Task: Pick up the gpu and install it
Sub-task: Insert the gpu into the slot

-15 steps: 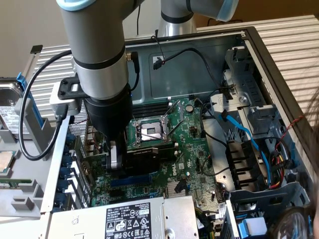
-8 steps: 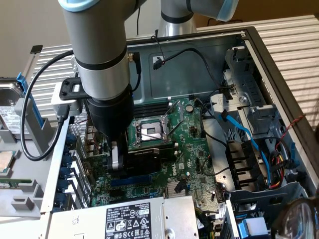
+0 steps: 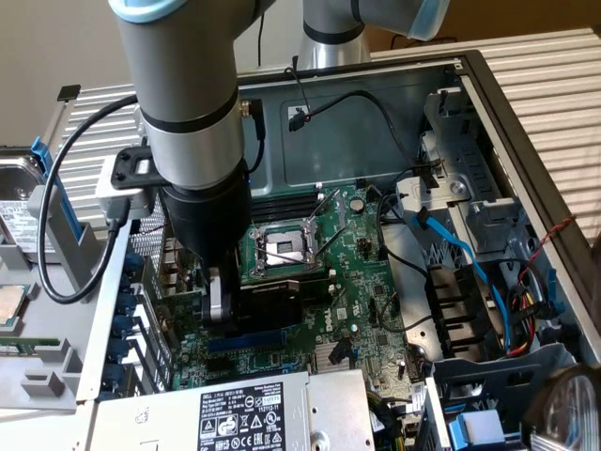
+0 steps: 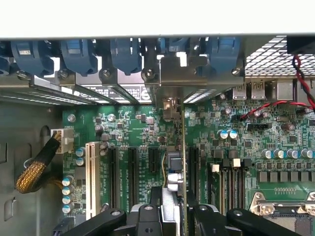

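Note:
The gpu (image 3: 272,299) shows as a dark block standing on edge over the large green motherboard (image 3: 362,282), just above a blue expansion slot (image 3: 246,340). My gripper (image 3: 223,305) is shut on it from above. In the wrist view the gpu (image 4: 175,166) runs edge-on between my black fingers (image 4: 147,216), lined up among the black expansion slots (image 4: 112,177), and its metal bracket (image 4: 172,73) reaches the case's rear slot openings. Whether the card's edge sits in a slot is hidden.
The open case holds a CPU socket (image 3: 282,246), a power supply (image 3: 244,413) at the front, and drive bays with blue and black cables (image 3: 451,249) on the exterior view's right. Blue slot latches (image 4: 78,54) line the rear wall. A braided cable (image 4: 37,164) plugs into the motherboard (image 4: 123,128).

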`<state>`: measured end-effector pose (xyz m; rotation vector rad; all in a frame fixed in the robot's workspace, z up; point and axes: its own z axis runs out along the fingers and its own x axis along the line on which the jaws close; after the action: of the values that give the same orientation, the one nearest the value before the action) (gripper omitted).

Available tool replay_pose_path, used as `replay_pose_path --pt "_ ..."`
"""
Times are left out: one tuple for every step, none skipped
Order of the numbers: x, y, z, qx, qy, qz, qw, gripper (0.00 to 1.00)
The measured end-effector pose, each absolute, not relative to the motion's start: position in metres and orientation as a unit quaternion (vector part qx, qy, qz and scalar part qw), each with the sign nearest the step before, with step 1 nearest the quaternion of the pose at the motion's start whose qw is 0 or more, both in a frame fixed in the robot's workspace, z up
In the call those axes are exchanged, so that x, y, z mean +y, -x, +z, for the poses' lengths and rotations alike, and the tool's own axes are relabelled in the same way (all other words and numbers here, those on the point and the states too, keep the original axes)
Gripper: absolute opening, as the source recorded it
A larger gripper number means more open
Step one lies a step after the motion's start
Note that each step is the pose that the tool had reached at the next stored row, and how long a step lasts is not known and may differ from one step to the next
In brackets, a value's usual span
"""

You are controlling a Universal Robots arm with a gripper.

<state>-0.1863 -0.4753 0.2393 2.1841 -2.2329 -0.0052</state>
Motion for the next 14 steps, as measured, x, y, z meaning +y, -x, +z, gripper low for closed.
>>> replay_pose_path --pt "-0.4754 0.1867 0.2393 -0.715 -0.699 -0.002 0.009 0.29" --pt "-0.4754 0.1869 0.2392 -0.715 -0.699 -0.002 0.009 0.29" --pt "-0.4754 0.187 0.2392 -0.715 -0.699 -0.002 0.009 0.29" --pt "-0.4754 0.1872 0.2393 -0.715 -0.699 -0.002 0.009 0.29" --pt "-0.4754 0.1877 0.2392 -0.715 -0.699 -0.002 0.009 0.29" --pt "-0.4754 0.1881 0.2392 -0.715 -0.699 -0.002 0.009 0.29" --pt "-0.4754 0.1883 0.2392 -0.715 -0.699 -0.002 0.009 0.29" --pt "-0.4754 0.1884 0.2392 -0.715 -0.699 -0.002 0.009 0.29" --pt "-0.4754 0.1884 0.2392 -0.715 -0.699 -0.002 0.009 0.29" --pt "-0.4754 0.1884 0.2392 -0.715 -0.699 -0.002 0.009 0.29" --pt "-0.4754 0.1886 0.2391 -0.715 -0.699 -0.002 0.009 0.29" --pt "-0.4754 0.1886 0.2391 -0.715 -0.699 -0.002 0.009 0.29" --pt "-0.4754 0.1887 0.239 -0.715 -0.699 -0.002 0.009 0.29" --pt "-0.4754 0.1888 0.2389 -0.715 -0.699 -0.002 0.009 0.29"
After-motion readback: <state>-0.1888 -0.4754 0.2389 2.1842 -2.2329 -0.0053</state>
